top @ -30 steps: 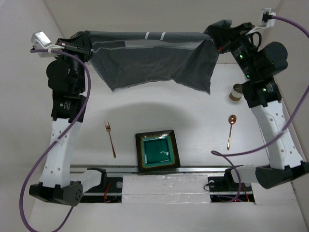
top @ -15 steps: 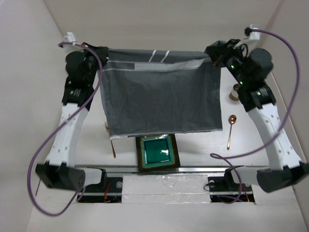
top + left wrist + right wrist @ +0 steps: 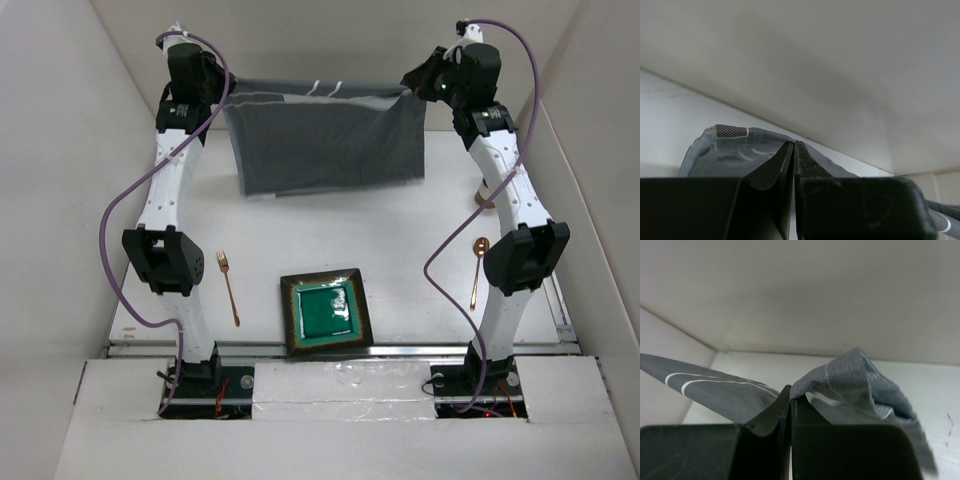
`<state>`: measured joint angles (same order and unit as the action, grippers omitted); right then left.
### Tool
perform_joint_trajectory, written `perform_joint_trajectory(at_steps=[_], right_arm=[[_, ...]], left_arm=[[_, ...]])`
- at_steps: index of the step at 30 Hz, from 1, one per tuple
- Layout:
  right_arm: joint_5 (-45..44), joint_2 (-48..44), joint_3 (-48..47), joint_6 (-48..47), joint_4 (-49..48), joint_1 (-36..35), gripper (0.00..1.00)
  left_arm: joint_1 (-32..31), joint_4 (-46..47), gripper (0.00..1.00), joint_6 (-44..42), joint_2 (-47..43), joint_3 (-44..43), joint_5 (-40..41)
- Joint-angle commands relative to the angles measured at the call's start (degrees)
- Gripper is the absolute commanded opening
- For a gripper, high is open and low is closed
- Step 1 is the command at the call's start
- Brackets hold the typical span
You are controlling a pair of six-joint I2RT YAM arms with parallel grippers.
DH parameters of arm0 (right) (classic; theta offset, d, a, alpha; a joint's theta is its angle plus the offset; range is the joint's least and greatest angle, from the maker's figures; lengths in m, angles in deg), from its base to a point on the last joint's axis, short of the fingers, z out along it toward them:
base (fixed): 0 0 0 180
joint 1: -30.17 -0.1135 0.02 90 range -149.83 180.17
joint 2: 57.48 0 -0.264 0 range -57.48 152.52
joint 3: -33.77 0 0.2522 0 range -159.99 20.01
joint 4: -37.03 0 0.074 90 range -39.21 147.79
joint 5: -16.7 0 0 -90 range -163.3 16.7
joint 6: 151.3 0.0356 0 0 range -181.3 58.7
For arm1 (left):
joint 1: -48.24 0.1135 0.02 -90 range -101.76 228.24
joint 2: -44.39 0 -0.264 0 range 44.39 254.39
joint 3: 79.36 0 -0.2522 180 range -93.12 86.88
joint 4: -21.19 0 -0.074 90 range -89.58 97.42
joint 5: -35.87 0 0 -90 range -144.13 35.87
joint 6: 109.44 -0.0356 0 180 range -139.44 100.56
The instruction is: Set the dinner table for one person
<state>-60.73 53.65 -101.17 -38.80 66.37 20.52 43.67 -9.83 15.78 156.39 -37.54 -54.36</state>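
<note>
Cloth (image 3: 330, 140) check: grey with thin white stripes near its top edge, stretched flat between both arms over the far part of the table (image 3: 400, 235). It hangs from its two top corners. Can't tell whether the lower edge touches the surface.

Left end effector (image 3: 226, 94): jaws together, clamped on the cloth's top left corner. In the left wrist view the black fingers (image 3: 767, 172) sit pressed tight with fabric bunched at the tips.

Right end effector (image 3: 412, 86): jaws together, clamped on the top right corner. The right wrist view shows a fold of cloth pinched at the tips and a striped stretch running off to the left.

Both arms are extended up and far, with the wrists high.

Table: white and plain. It fills the work area from the arm bases to the far wall, with pale walls on the left and right.

Plate (image 3: 325, 310): square, green centre, dark brown rim, on the table at the near edge, midway between the bases.

Fork (image 3: 229, 287): copper, left of the plate and apart from it, tines far.

Spoon (image 3: 477, 270): copper, right of the plate and well apart, bowl far, just beside the right arm.
</note>
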Motion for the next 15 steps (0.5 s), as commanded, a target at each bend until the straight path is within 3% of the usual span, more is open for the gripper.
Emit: perform_joint_trajectory(at_steps=[1,4,5,6,7,9,10,12,13,15], right_arm=[[1.92,-3.90,-7.84,0.44,-0.72,2.00,0.00],[3.07,-8.12,0.86,0.53,-5.29,2.62,0.00],[3.07,-9.69,9.04,0.53,-6.94,3.14,0.00],[3.33,-13.10,14.17,0.53,-11.05,3.15,0.00],[3.76,-14.70,19.01,0.96,-13.27,3.67,0.00],[6.47,-18.65,33.38,1.40,-20.61,3.67,0.00],[6.93,-19.45,37.99,2.01,-22.76,4.20,0.00],[7.89,-20.51,49.66,2.37,-28.98,4.20,0.00],[8.16,-19.82,52.51,2.37,-30.24,4.81,0.00],[8.95,-18.07,56.65,2.46,-32.96,4.82,0.00]], left_arm=[[2.90,4.06,0.00,0.63,-6.70,-3.30,-3.37],[3.44,7.85,0.00,0.81,-11.72,6.17,-4.60],[3.44,9.33,0.00,1.16,-13.72,10.47,-4.60],[3.44,15.18,0.00,1.69,-16.18,16.52,-5.39],[3.44,19.15,0.00,4.48,-21.95,29.72,-6.27],[3.44,30.72,0.00,7.22,-29.43,42.79,-6.89],[3.44,33.31,0.00,8.19,-31.39,53.82,-6.80],[2.73,39.71,0.00,9.77,-35.25,63.12,-4.97],[2.12,41.32,0.00,10.13,-36.06,70.90,-4.00],[2.12,46.75,0.00,11.44,-36.68,77.72,-3.38]])
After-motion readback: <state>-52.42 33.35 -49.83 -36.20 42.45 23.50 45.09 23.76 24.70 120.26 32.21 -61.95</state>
